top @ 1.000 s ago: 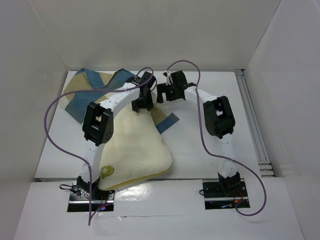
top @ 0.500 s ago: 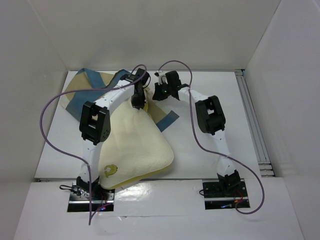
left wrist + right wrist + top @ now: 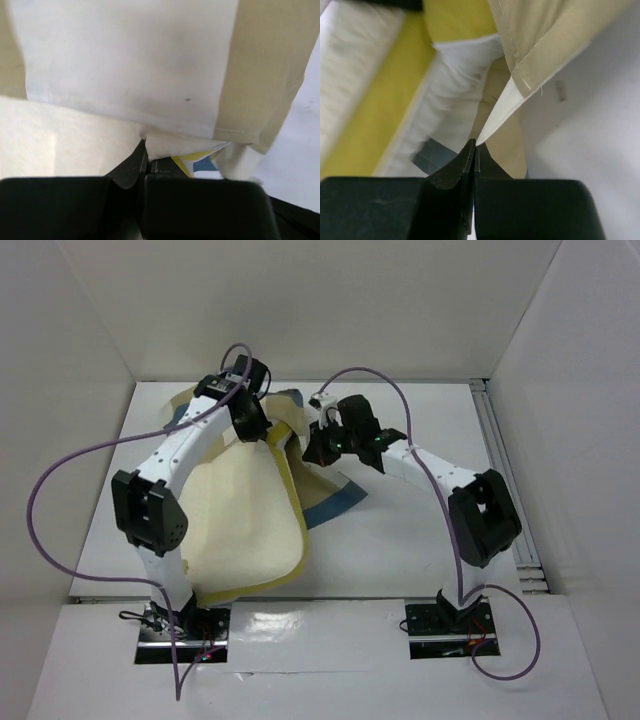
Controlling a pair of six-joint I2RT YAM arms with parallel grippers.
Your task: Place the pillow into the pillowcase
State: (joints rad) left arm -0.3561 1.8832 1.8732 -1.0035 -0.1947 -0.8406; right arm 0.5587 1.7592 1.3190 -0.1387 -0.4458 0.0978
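The cream pillow (image 3: 240,515), with its yellow edge band (image 3: 292,490), lies at the left of the table, its near end by the left arm's base. The checked pillowcase (image 3: 288,405) is bunched over the pillow's far end, and a blue corner (image 3: 337,496) of it lies flat to the right. My left gripper (image 3: 252,426) is shut on a cream fold of the pillow (image 3: 150,65) at its far end, with the pillow's band (image 3: 192,161) just below. My right gripper (image 3: 313,449) is shut on a hem corner of the pillowcase (image 3: 540,40), beside the yellow band (image 3: 390,105).
White enclosure walls stand close on the left, back and right. An aluminium rail (image 3: 506,480) runs along the table's right edge. Purple cables (image 3: 60,480) loop off both arms. The white table top (image 3: 400,540) shows bare right of the pillow.
The left gripper has shut on the pillow's far end, the right on the pillowcase's edge. Both arms swung left, and the pillow slid left with them. The pillowcase now sits bunched over the pillow's far end.
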